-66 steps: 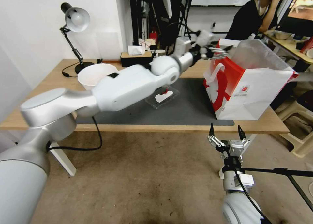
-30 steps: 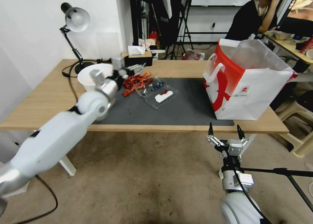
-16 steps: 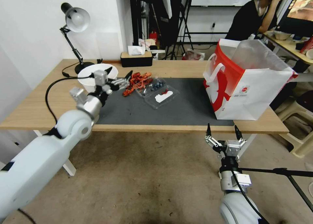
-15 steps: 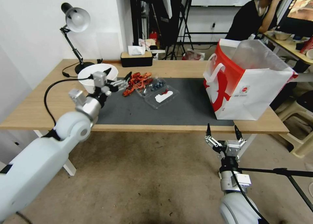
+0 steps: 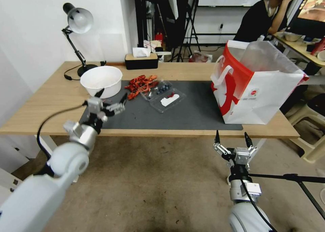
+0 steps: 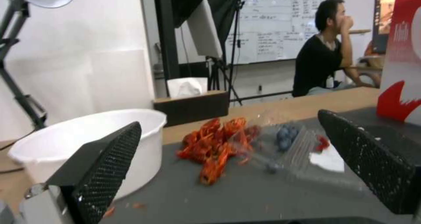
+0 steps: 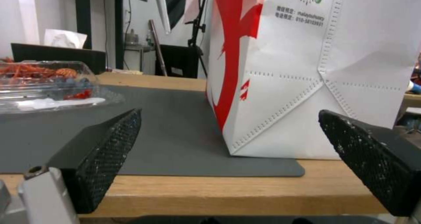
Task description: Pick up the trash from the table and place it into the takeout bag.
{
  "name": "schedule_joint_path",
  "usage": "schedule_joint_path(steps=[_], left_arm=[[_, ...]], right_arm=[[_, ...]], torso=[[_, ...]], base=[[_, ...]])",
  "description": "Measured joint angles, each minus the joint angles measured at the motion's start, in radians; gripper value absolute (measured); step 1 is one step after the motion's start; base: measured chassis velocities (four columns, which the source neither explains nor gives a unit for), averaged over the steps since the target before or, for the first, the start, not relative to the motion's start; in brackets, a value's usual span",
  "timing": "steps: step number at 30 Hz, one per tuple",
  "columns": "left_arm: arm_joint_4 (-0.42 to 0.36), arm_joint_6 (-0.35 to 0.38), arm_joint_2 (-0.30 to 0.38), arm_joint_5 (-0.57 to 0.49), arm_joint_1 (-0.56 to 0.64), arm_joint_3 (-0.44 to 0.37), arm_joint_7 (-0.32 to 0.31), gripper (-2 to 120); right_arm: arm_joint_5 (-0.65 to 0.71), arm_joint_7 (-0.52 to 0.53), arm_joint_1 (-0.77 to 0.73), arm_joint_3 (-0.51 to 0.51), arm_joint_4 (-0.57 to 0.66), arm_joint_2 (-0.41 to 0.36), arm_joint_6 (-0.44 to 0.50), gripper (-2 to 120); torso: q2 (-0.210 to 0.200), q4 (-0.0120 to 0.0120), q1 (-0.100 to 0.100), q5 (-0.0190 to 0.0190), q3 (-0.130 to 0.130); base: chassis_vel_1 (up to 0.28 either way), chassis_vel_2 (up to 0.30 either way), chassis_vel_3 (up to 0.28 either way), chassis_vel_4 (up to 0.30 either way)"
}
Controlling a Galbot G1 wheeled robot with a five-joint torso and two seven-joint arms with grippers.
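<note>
trash on the tabletop: a heap of red shell scraps and a clear plastic clamshell box holding blue berries and a white scrap, both on the dark grey mat. we see them just ahead of the left claw, the scraps nearest, the box touching them on the side toward the takeout bag. in the left wrist view the scraps and the box sit between the two fingers, farther off.

left claw hovers over the near corner of the mat, fingers spread wide, nothing in them. a white bowl stands just beyond it, on the side away from the bag.

takeout bag stands upright at the far end of the mat, mouth open, well apart from the left claw.

right claw hangs in front of the tabletop's front edge, slightly above its height, fingers pointing forward, wide open and empty. the right wrist view shows the bag just ahead of it.

desk lamp and tissue box lie beyond the bowl.
</note>
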Motion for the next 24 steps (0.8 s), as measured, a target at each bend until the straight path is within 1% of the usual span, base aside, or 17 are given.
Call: schedule_joint_path(steps=[1, 4, 6, 8, 12, 17, 20, 24], left_arm=[[0.0, 0.0, 0.0, 0.0, 0.0, 0.0, 0.0, 100], [-0.014, -0.016, -0.036, 0.049, 0.065, -0.038, 0.001, 100], [-0.015, -0.017, -0.039, 0.052, 0.07, -0.042, 0.001, 100], [-0.026, -0.03, -0.059, 0.077, 0.114, -0.079, 0.002, 100], [-0.034, -0.039, -0.075, 0.083, 0.147, -0.11, 0.003, 100], [-0.034, -0.056, -0.095, 0.09, 0.181, -0.126, 0.004, 100], [-0.017, -0.079, -0.116, 0.094, 0.195, -0.126, 0.008, 100], [-0.003, -0.094, -0.127, 0.096, 0.202, -0.123, 0.013, 100]], right_arm=[[0.0, 0.0, 0.0, 0.0, 0.0, 0.0, 0.0, 100], [0.001, 0.0, 0.002, 0.0, 0.0, -0.001, 0.0, 100], [0.001, 0.0, 0.003, 0.0, 0.0, -0.001, 0.0, 100], [0.001, 0.0, 0.005, -0.001, -0.003, 0.002, 0.0, 100], [0.001, -0.001, 0.008, -0.004, -0.007, 0.006, 0.0, 100], [0.001, -0.001, 0.009, -0.004, -0.007, 0.008, 0.0, 100], [0.0, 0.0, 0.006, 0.002, -0.009, 0.01, 0.001, 100], [-0.001, 0.0, 0.005, 0.004, -0.009, 0.012, 0.001, 100]], torso=[[0.0, 0.0, 0.0, 0.0, 0.0], [0.0, -0.0004, 0.0, -0.0001, 0.0], [0.0, -0.0003, 0.0, 0.0, 0.0], [0.0, -0.0004, 0.0, 0.0, 0.0], [0.0, -0.0005, 0.0, 0.0, 0.0], [0.0, -0.0003, 0.0, -0.0001, 0.0], [0.0, -0.0005, 0.0, -0.0001, 0.0], [0.0, -0.0005, 0.0, -0.0001, 0.0]], base=[[0.0, 0.0, 0.0, 0.0], [0.0, 0.0, 0.0, 0.0], [0.0, 0.0, 0.0, 0.0], [0.0, 0.0, 0.0, 0.0], [0.0, 0.0, 0.0, 0.0], [0.0, 0.0, 0.0, 0.0], [0.0, 0.0, 0.0, 0.0], [0.0, 0.0, 0.0, 0.0]])
